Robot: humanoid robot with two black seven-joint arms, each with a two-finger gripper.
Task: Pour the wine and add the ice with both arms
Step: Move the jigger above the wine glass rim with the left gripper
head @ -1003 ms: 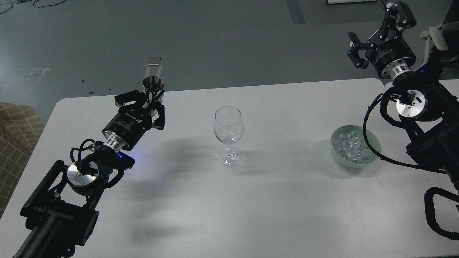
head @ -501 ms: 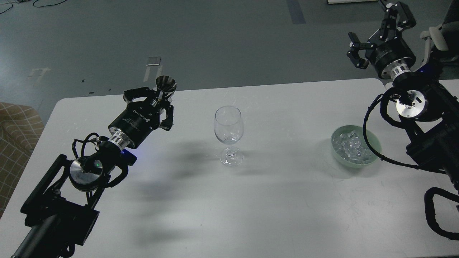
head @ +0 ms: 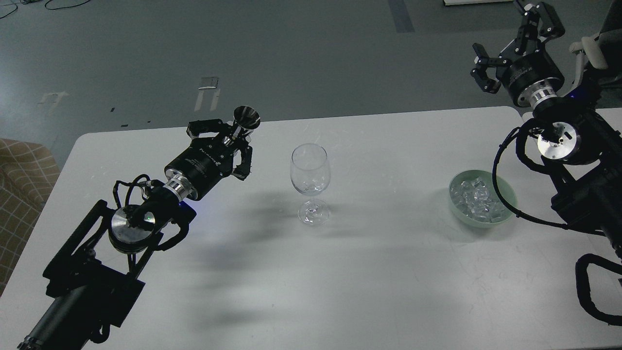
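Observation:
A clear stemmed wine glass (head: 310,170) stands upright in the middle of the white table (head: 379,272); it looks empty. My left gripper (head: 232,140) is shut on a small metal cone-shaped cup (head: 246,117), held tilted above the table, left of the glass and apart from it. The ice (head: 474,197), several clear cubes, lies in a pale green bowl (head: 507,190) on the right side of the table. My right gripper (head: 509,43) is open and empty, raised high beyond the table's far right corner, well above the bowl.
A plaid seat (head: 22,170) stands off the table's left edge. A white chair part (head: 590,51) shows at the upper right behind my right arm. Grey floor lies beyond the far edge.
My left arm has moved right toward the glass with the metal cup, which has tipped more toward the glass. My right arm, the glass and the bowl have not moved.

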